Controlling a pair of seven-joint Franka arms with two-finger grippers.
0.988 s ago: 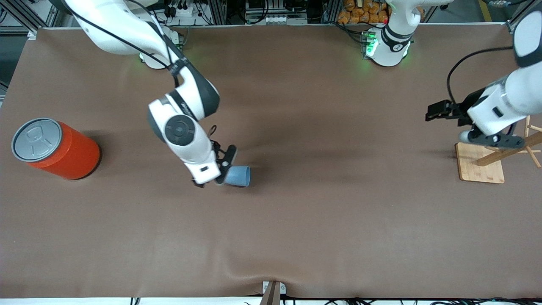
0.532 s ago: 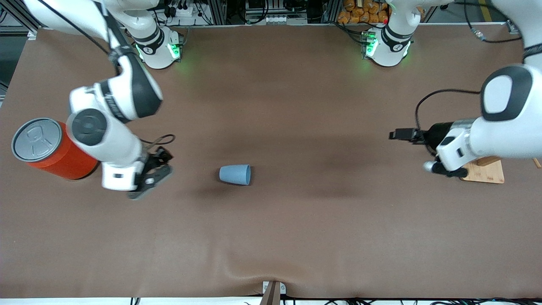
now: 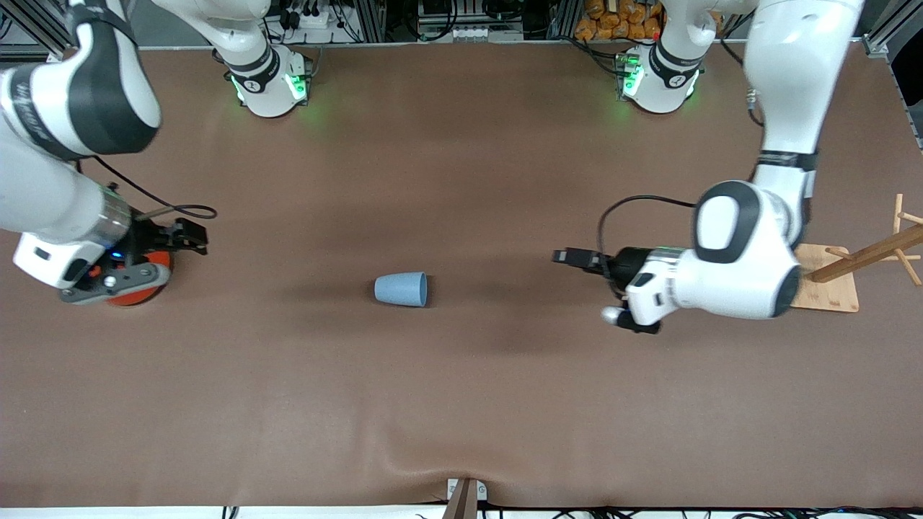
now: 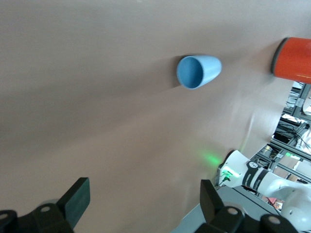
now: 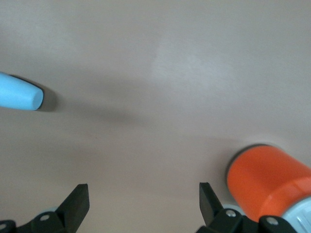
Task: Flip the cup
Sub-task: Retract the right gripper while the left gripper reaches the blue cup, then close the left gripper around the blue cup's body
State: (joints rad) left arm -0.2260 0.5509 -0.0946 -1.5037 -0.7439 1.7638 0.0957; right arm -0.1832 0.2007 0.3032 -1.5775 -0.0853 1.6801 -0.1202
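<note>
Evidently unflipped, the cup (image 3: 401, 289) is seen on its side, untouched, while the left gripper (image 4: 141, 206) and right gripper (image 5: 142, 204), both wide and empty, are held well apart from it.

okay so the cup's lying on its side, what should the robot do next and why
Probably bring the left gripper, open and empty over bare table, toward the cup at its open mouth, which faces that arm's end. The right gripper is open above the orange can, away from the cup.

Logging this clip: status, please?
Left pincer open, over bare table. Right pincer open, beside orange can. Cup on its side mid-table, untouched. Nothing in the way.
</note>
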